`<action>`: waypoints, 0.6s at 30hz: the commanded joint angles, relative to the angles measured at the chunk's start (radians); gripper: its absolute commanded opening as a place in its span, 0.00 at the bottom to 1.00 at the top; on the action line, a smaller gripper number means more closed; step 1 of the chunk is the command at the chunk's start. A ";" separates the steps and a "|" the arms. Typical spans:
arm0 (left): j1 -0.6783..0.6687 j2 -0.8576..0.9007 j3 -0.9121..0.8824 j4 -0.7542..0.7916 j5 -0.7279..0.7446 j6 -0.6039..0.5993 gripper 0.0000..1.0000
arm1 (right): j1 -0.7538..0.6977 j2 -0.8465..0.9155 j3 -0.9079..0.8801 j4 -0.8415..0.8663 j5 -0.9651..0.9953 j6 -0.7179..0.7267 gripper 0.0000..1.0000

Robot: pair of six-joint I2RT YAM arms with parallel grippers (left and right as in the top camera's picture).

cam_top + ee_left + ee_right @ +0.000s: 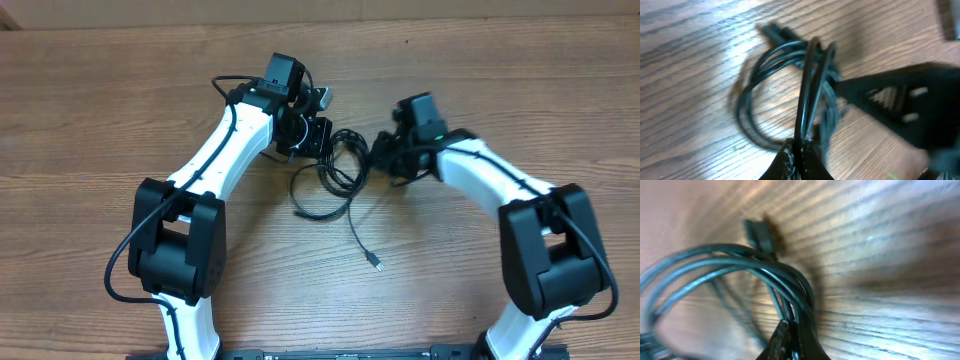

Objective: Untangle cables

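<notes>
A: Thin black cables (340, 168) lie bunched mid brown wooden table (120, 90); one silvery plug tip (377, 264) trails loose, apart from the bunch.
B: Left gripper (799, 150) pinches strands at the bunch's left side, right gripper (790, 336) at its right. Both are on it; the pull axis likely runs left-right.

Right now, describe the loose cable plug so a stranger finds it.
On the wooden table, a tangle of black cables sits between the left gripper and right gripper. One strand trails toward the robot's base, ending in a small plug. It alone lies clear of the tangle.
</notes>
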 commanded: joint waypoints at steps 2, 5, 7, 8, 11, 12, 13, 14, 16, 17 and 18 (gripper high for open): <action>0.027 0.012 0.018 -0.002 -0.033 -0.066 0.04 | -0.097 -0.039 0.093 -0.033 -0.321 -0.027 0.04; 0.035 0.012 0.018 0.010 -0.033 -0.091 0.04 | -0.127 -0.040 0.097 -0.019 -0.497 -0.050 0.04; 0.037 0.012 0.018 0.016 -0.034 -0.103 0.04 | -0.135 -0.040 0.097 -0.020 -0.566 -0.059 0.04; 0.037 0.012 0.018 0.019 -0.034 -0.105 0.04 | -0.135 -0.040 0.097 -0.019 -0.588 -0.076 0.04; 0.037 0.013 0.018 0.025 -0.034 -0.105 0.04 | -0.135 -0.040 0.097 -0.023 -0.566 -0.122 0.04; 0.037 0.013 0.018 0.025 -0.034 -0.105 0.04 | -0.135 -0.040 0.097 -0.026 -0.531 -0.121 0.04; 0.037 0.013 0.018 0.024 -0.034 -0.105 0.04 | -0.135 -0.040 0.097 -0.032 -0.472 -0.121 0.04; 0.037 0.013 0.018 0.023 -0.034 -0.104 0.04 | -0.134 -0.040 0.097 -0.034 -0.443 -0.122 0.05; 0.037 0.013 0.018 0.024 -0.034 -0.104 0.04 | -0.132 -0.040 0.097 -0.048 -0.400 -0.125 0.22; 0.037 0.013 0.018 0.024 -0.034 -0.104 0.04 | -0.132 -0.040 0.097 -0.055 -0.386 -0.134 0.40; 0.037 0.013 0.018 0.024 -0.034 -0.104 0.04 | -0.132 -0.040 0.097 -0.063 -0.375 -0.151 0.52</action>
